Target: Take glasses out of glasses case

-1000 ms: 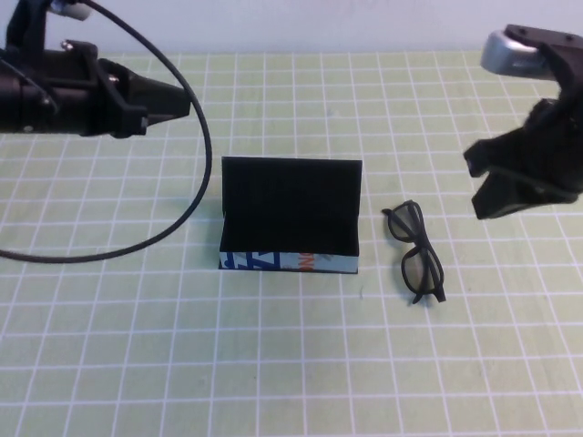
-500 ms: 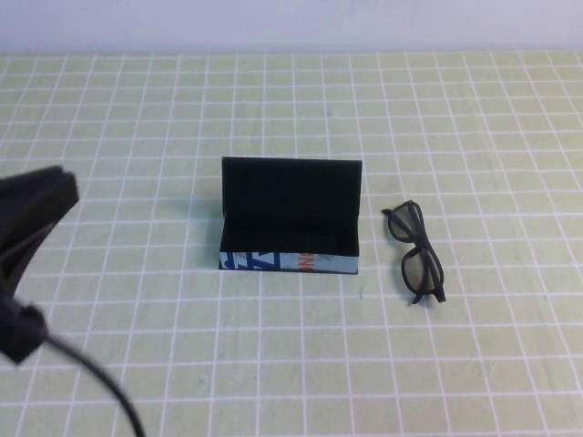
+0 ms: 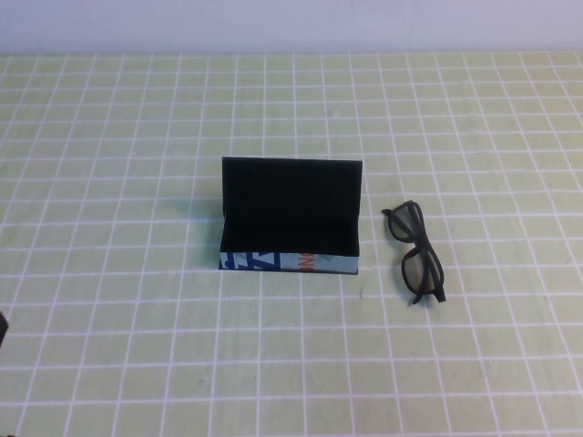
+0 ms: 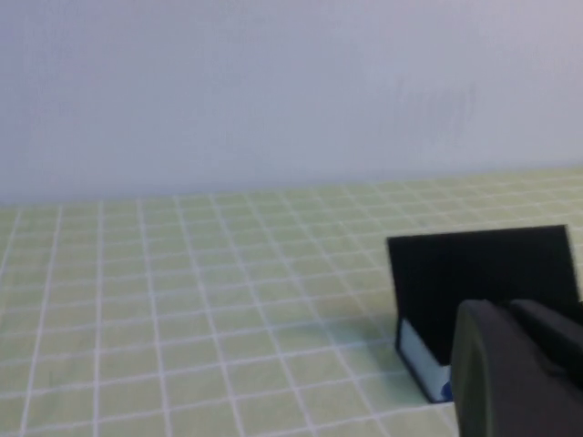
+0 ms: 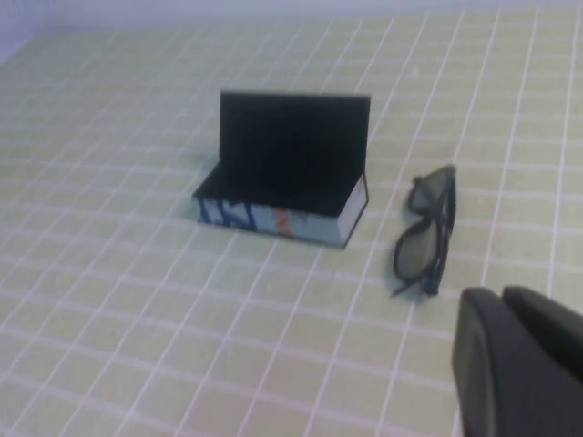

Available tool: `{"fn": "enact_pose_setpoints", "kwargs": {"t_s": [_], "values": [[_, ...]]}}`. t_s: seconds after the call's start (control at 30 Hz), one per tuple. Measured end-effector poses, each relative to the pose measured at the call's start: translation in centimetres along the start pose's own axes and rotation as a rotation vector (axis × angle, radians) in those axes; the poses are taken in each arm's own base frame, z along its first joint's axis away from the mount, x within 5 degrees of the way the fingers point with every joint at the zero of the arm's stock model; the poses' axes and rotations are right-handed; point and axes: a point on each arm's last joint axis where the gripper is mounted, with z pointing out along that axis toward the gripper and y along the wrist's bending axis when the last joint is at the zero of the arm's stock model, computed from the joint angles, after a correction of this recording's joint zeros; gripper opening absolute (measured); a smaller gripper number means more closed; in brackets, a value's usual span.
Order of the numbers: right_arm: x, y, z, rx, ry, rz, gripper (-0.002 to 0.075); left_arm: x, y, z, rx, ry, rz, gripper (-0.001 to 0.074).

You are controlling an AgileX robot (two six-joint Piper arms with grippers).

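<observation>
The glasses case (image 3: 290,218) stands open in the middle of the table, its lid upright and its pale blue printed strip facing me; its inside looks black. The glasses (image 3: 417,250) lie folded on the mat just right of the case, apart from it. Only a sliver of the left arm shows in the high view. In the left wrist view my left gripper (image 4: 510,314) is shut and empty, drawn back from the case (image 4: 483,273). In the right wrist view my right gripper (image 5: 501,296) is shut and empty, well back from the glasses (image 5: 428,228) and the case (image 5: 287,168).
The table is covered by a pale green mat with a white grid (image 3: 137,346). A pale wall (image 3: 291,23) runs along the far edge. A small dark sliver (image 3: 2,328) shows at the left edge of the high view.
The right arm has left the high view, the left arm almost: the right arm was gone half a second ago, the left arm swung down and almost out at the left. Case and glasses have not moved.
</observation>
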Motion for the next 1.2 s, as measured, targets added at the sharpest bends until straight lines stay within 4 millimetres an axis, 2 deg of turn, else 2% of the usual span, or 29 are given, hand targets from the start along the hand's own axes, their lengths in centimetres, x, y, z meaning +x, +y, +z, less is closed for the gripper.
{"fn": "enact_pose_setpoints", "kwargs": {"t_s": [0.23, 0.3, 0.63, 0.9, 1.03, 1.2], "values": [[1.3, -1.9, 3.1, 0.045, -0.225, 0.023, -0.0016, 5.8, 2.3, 0.3, -0.224, 0.08, -0.084, -0.0004], [1.7, -2.3, 3.6, 0.055, -0.261, 0.027, -0.0016, 6.5, 2.7, 0.2, -0.267, 0.086, -0.089, -0.0004], [3.5, -3.0, 4.7, 0.075, -0.242, 0.036, -0.0016, 6.5, 2.8, 0.2, -0.275, 0.082, -0.098, -0.0004], [3.8, -3.2, 4.8, 0.084, -0.216, 0.018, -0.0017, 6.5, 2.8, 0.2, -0.273, 0.086, -0.098, -0.0004], [4.0, -3.6, 4.8, 0.149, -0.214, -0.126, -0.0017, 6.6, 2.7, 0.2, -0.26, 0.091, -0.097, -0.0004], [5.4, -5.0, 5.2, 0.302, -0.262, -0.151, -0.0017, 6.6, 2.6, 0.2, -0.253, 0.094, -0.098, -0.0004]]}}
